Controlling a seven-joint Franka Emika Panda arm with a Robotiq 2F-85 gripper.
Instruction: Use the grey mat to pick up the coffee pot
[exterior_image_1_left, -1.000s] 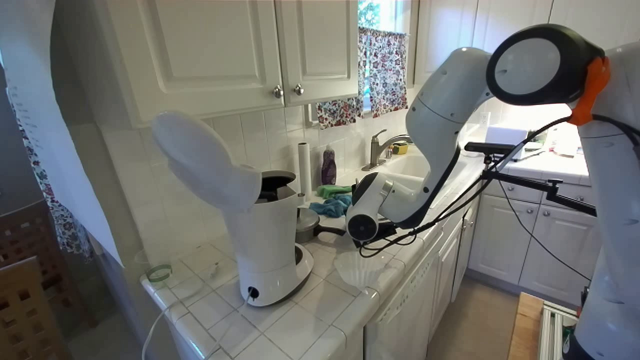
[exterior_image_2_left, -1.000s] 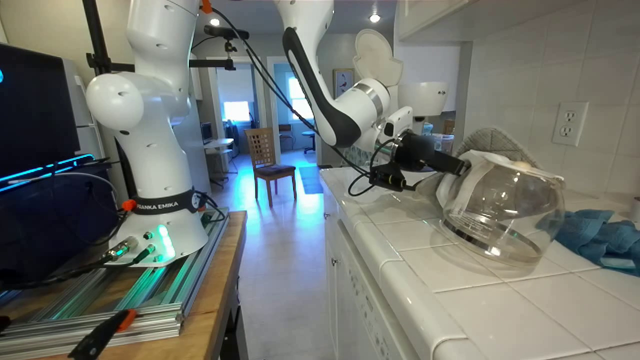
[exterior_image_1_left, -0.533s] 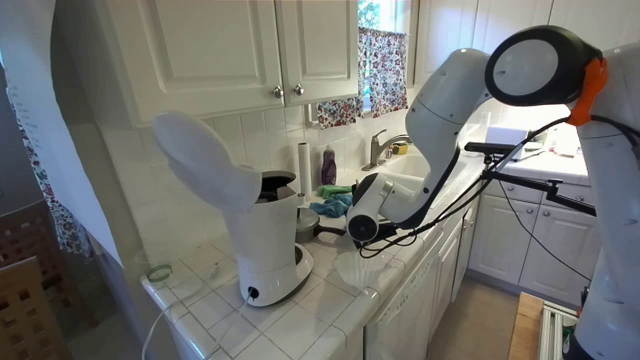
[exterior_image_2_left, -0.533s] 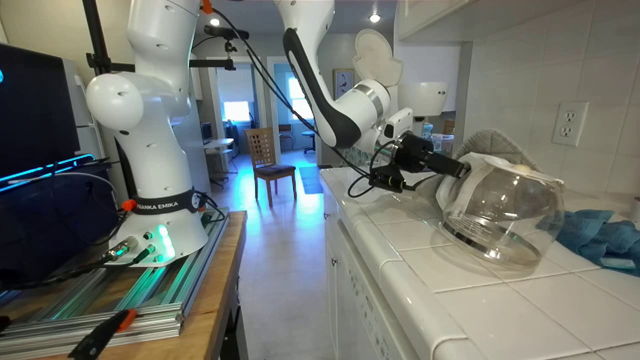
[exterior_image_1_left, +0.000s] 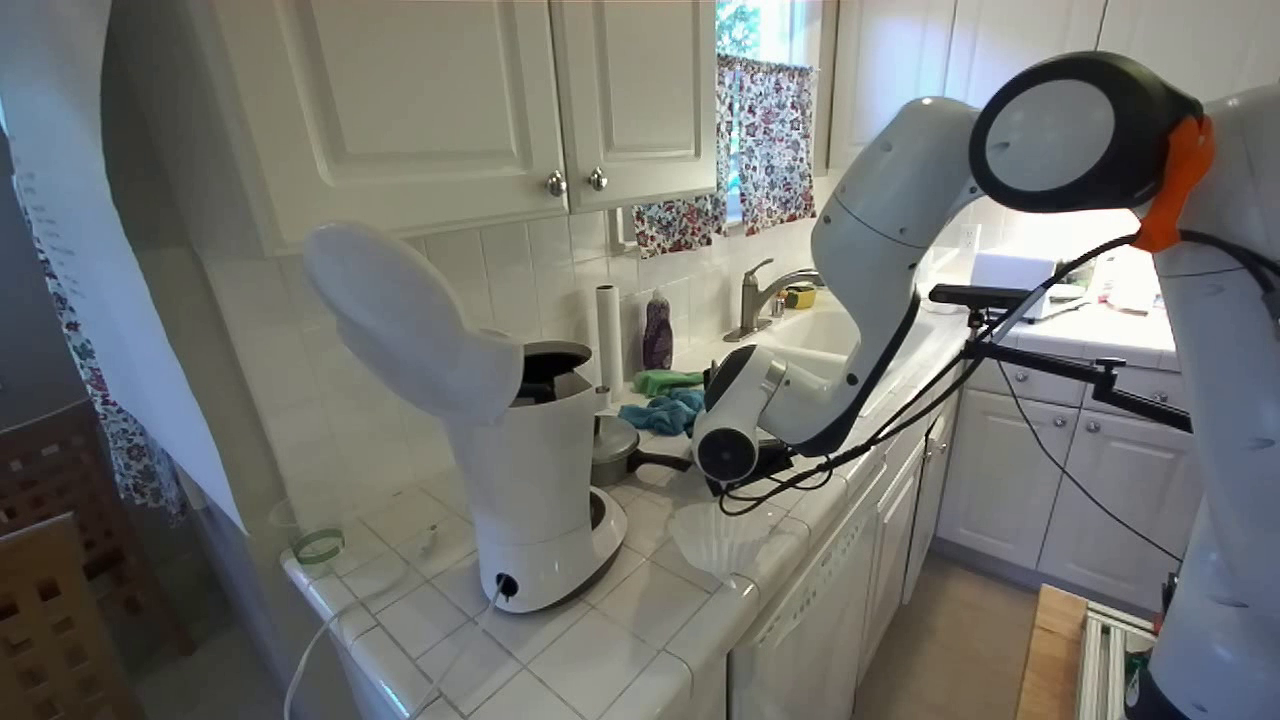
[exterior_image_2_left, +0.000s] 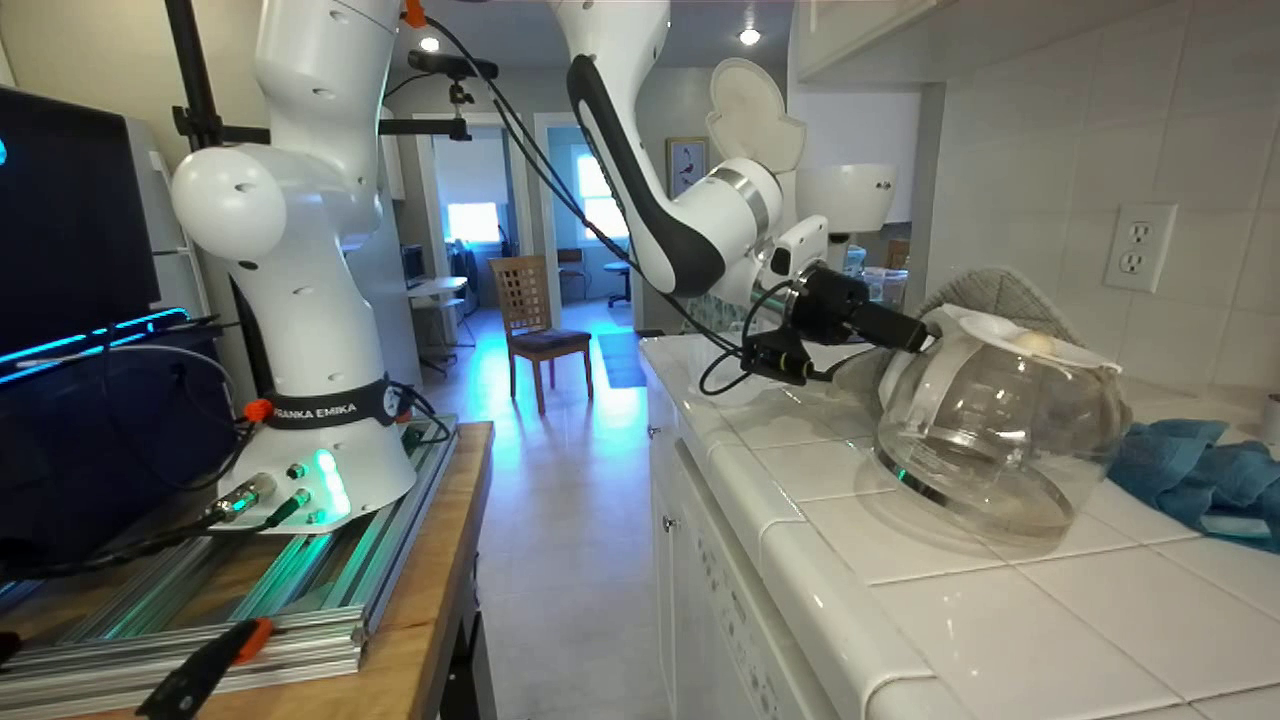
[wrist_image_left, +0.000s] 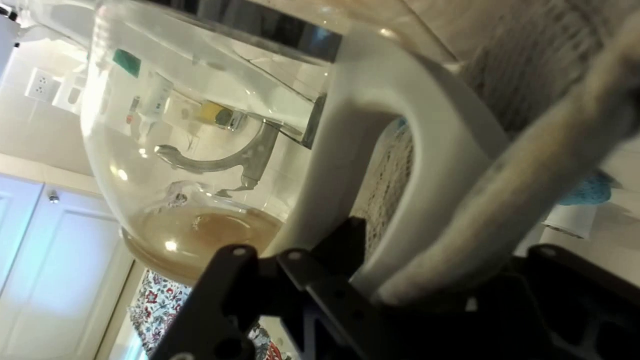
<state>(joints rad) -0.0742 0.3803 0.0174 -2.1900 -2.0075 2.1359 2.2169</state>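
Coffee pot (exterior_image_2_left: 1010, 440): you have it at the tiled desk (exterior_image_2_left: 1000, 640), set back from the front edge; clear glass, tilted, its pale top sloping down away from the claw (exterior_image_2_left: 922, 338). Whether its underside meets the tiles, you cannot tell.
White handle (wrist_image_left: 440, 130): looms large in your wrist view, fixed to the glass near a shiny band (wrist_image_left: 270, 25).
Claw grip: its dark tips reach the handle side and overlap the handle in the wrist view; you cannot tell whether they clamp anything or stand loose.
Grey mat (exterior_image_2_left: 995, 295): rises behind the coffee pot in an exterior view; in your wrist view its weave also shows through the handle's loop.
Pale strip (wrist_image_left: 495, 200): runs blurred from the right side of the wrist view down to the claw (you cannot be sure what it belongs to).
Blue cloth (exterior_image_2_left: 1200, 480): heaped on the desk near the coffee pot, toward the wall.
White machine (exterior_image_1_left: 545, 500): in both exterior views, near the end of the desk, lid raised.
Lidded pan (exterior_image_1_left: 612, 452): near the machine, dark handle pointing toward your arm (exterior_image_1_left: 735, 410).
Ribbed clear piece (exterior_image_1_left: 720, 535): near the desk's front edge.
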